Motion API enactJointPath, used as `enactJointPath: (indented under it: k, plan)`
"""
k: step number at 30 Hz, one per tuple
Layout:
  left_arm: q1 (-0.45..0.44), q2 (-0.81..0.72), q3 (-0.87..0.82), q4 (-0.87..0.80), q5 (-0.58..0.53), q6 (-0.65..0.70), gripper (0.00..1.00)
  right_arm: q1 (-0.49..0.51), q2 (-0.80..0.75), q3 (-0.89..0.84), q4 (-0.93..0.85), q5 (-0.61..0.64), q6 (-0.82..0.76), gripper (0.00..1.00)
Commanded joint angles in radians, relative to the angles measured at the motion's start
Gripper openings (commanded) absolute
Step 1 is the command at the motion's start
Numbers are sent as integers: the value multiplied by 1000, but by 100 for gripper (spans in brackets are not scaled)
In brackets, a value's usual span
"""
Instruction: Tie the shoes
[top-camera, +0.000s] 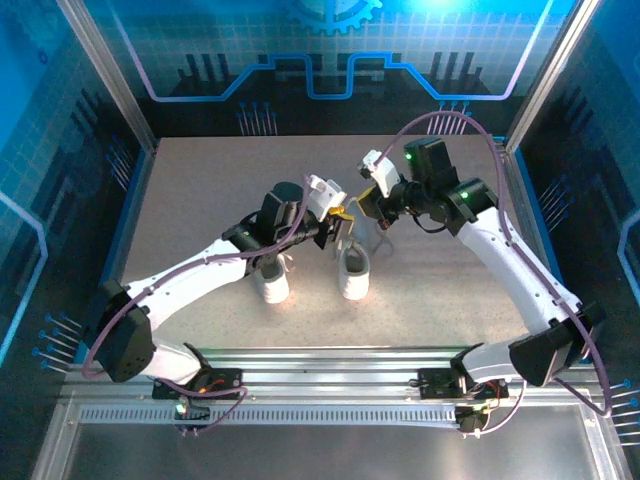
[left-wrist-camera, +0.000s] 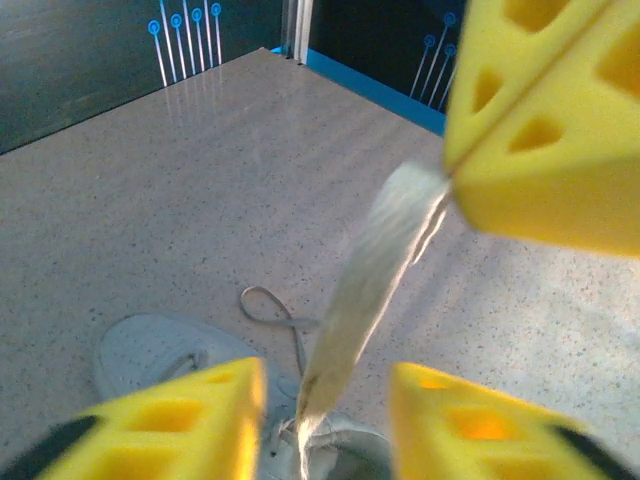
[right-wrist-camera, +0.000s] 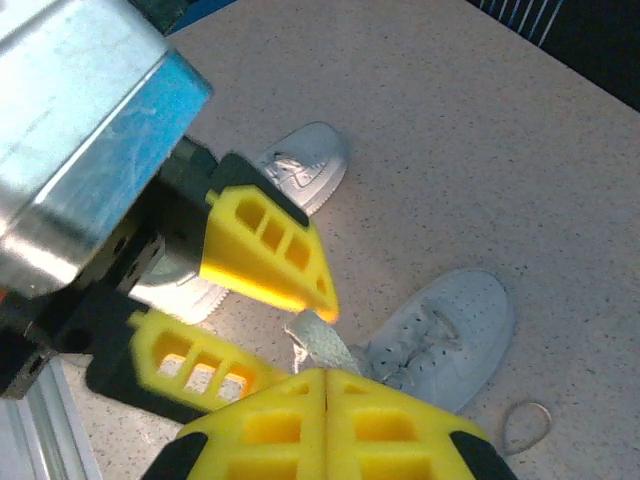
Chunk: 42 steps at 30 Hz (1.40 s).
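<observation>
Two small white shoes stand side by side mid-table, the left shoe (top-camera: 270, 285) and the right shoe (top-camera: 354, 270). A flat white lace (left-wrist-camera: 372, 270) rises taut from the right shoe (right-wrist-camera: 445, 335). My right gripper (right-wrist-camera: 325, 375) is shut on the upper end of that lace (right-wrist-camera: 320, 340), high above the shoe (top-camera: 362, 203). My left gripper (left-wrist-camera: 325, 385) is open, its yellow fingers standing either side of the lace without pinching it, close beside the right gripper (left-wrist-camera: 447, 172). In the top view the left gripper (top-camera: 342, 215) hangs over the gap between the shoes.
A loose lace loop (right-wrist-camera: 525, 425) lies on the speckled table (top-camera: 200, 200) right of the right shoe. Another loop (left-wrist-camera: 262, 303) lies by the left shoe (left-wrist-camera: 150, 350). Blue enclosure walls and metal posts (top-camera: 105, 70) ring the table; a rail (top-camera: 330, 360) runs along the near edge.
</observation>
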Motion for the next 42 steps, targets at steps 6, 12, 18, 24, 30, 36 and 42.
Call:
enactJointPath:
  k: [6,12,18,24,30,36,42]
  plan:
    - [73,-38,73,-68,51,-58,0,5,30,26,-30,-79,-29,40]
    - [222,-124,67,-82,83,-238,0,-28,-23,-128,123,-90,-12,60]
    - [284,-158,130,-148,106,-318,0,-15,-11,-320,360,-106,-14,61]
    - [303,-170,172,-178,115,-385,0,39,109,-312,437,-47,-66,59]
    - [309,-207,176,-171,114,-391,0,47,252,-209,388,-25,-104,56]
    - [317,-237,180,-173,112,-393,0,49,351,-131,283,-18,-130,53]
    - [322,-244,184,-177,117,-402,0,49,380,-120,270,-43,-148,53]
